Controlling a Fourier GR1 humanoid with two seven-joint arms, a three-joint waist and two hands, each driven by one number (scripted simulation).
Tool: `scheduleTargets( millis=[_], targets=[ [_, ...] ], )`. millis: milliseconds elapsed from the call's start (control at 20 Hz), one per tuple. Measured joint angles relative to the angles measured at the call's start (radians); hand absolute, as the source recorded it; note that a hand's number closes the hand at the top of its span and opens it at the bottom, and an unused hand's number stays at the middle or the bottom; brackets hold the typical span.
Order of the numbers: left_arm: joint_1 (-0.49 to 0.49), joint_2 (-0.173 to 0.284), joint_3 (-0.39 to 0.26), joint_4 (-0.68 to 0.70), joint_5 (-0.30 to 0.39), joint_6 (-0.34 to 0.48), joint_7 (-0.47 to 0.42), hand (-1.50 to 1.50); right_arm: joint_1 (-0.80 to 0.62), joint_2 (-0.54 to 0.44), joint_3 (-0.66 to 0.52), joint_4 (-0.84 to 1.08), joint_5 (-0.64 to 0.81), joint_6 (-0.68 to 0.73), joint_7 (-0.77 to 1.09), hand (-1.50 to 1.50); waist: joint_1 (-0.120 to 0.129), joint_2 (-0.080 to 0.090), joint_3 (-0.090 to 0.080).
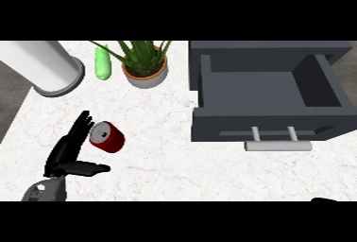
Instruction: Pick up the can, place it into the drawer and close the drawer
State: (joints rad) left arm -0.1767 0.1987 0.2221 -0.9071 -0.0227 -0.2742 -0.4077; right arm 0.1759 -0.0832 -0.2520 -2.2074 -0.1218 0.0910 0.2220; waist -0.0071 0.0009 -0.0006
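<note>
A red can [107, 136] with a silver lid stands upright on the white marble counter, left of centre. My left hand [67, 152] is right beside it on its left, fingers straight and pointing up along the can, thumb stretched out to the right below it; it stands open and holds nothing. The dark grey drawer [269, 101] is pulled open at the right, its inside bare, with a silver handle [276, 145] at its front. Only a small black tip of my right hand [323, 200] shows at the lower right edge.
A potted green plant [145, 66] stands at the back centre. A light green cucumber-like object [102, 64] lies to its left. A large white cylinder [43, 66] stands at the back left. The counter's left edge runs beside my left forearm.
</note>
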Motion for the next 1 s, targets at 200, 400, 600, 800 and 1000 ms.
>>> scheduleTargets(
  millis=[200,400,600,800,1000],
  targets=[
    [-0.048,-0.002,0.006,0.102,-0.008,0.026,-0.043,-1.50,-0.019,-0.005,-0.013,-0.011,-0.005,-0.001,0.028,-1.50,0.001,0.000,0.000],
    [-0.132,0.023,0.025,0.291,-0.026,0.033,-0.141,-1.50,-0.018,0.001,-0.007,-0.021,0.003,0.006,0.039,-1.50,-0.002,0.001,0.000],
    [-0.193,0.022,0.027,0.416,-0.039,0.047,-0.212,-1.50,-0.025,0.014,0.000,-0.008,0.014,0.005,0.032,-1.50,-0.003,0.001,0.000],
    [-0.244,0.016,0.021,0.479,-0.047,0.059,-0.243,-1.50,-0.021,0.011,-0.011,-0.019,0.012,0.015,0.036,-1.50,-0.004,0.001,0.000],
    [-0.302,0.016,0.013,0.551,-0.060,0.029,-0.270,-1.50,-0.051,-0.016,-0.044,-0.013,-0.015,0.022,0.052,-1.50,-0.007,0.002,-0.001]
  ],
)
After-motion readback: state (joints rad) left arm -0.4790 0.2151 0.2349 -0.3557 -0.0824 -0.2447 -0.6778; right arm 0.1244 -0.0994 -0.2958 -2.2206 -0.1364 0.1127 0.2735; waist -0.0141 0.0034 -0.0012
